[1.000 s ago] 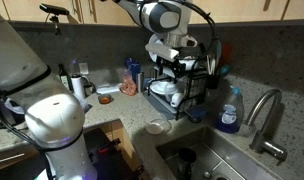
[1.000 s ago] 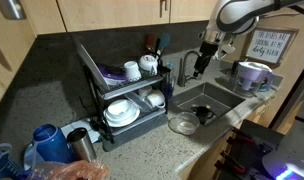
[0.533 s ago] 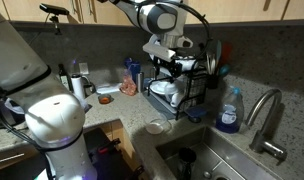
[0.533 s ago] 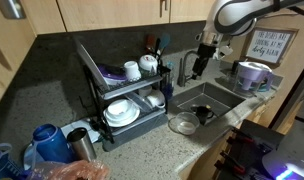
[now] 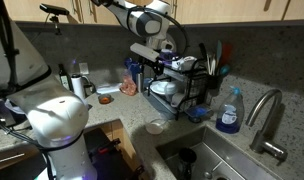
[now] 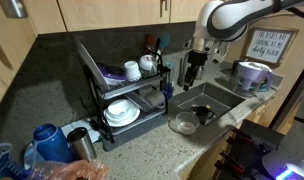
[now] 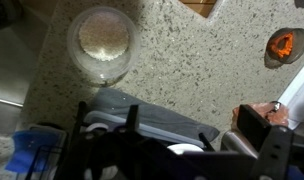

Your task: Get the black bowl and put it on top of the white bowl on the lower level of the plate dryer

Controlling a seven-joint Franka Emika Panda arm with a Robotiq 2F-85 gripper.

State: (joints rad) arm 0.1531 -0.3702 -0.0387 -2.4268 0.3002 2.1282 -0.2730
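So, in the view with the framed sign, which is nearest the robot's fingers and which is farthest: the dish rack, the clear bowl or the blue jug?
Measured from the fingers:
1. Dish rack: its tumbler end stands right beside them.
2. Clear bowl: lower down, toward the front.
3. Blue jug: beyond that same end, by the steel tumbler.

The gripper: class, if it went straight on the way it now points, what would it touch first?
The gripper points straight down. It would probably meet the end edge of the dish rack first, or else the speckled counter right beside it. The depth is too unclear to say which.
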